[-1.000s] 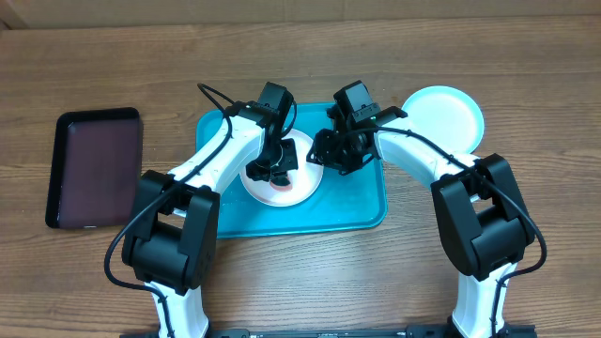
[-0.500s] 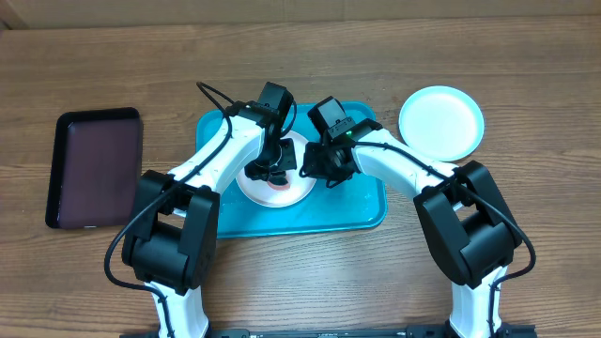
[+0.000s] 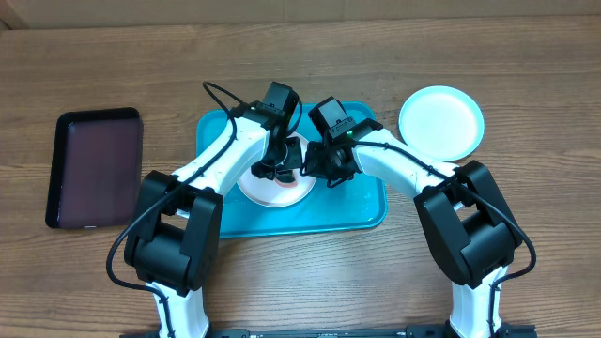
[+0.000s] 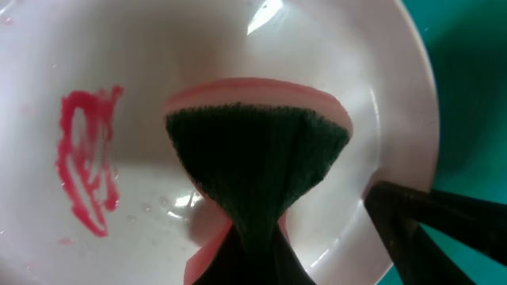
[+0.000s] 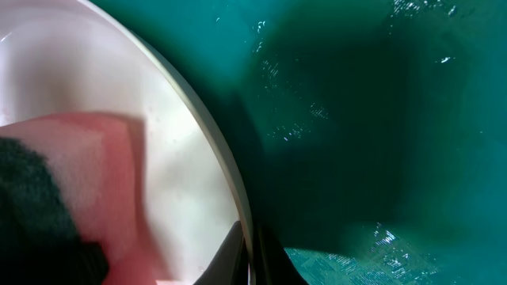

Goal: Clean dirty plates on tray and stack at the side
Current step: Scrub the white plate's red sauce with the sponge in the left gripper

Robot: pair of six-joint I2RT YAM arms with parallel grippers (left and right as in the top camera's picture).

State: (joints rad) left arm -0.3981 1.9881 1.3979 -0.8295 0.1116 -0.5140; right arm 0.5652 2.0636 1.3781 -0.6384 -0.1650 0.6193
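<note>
A white plate (image 3: 282,194) lies on the teal tray (image 3: 357,202). In the left wrist view this plate (image 4: 158,63) carries a red smear (image 4: 87,162) on its left side. My left gripper (image 3: 275,171) (image 4: 253,237) is shut on a pink sponge with a dark green scrub face (image 4: 257,154), which presses on the plate's middle. My right gripper (image 3: 315,171) (image 5: 252,249) is shut on the plate's right rim (image 5: 230,182), one finger inside and one outside. A white plate (image 3: 441,122) rests on the table to the right of the tray.
A dark maroon tray (image 3: 94,169) sits on the wooden table at the far left. The teal tray's right half (image 5: 364,119) is wet and bare. Both arms cross over the tray's middle, close together.
My right gripper has come down at the white plate's rim and closed on it. The left gripper and sponge shifted slightly right on the plate.
</note>
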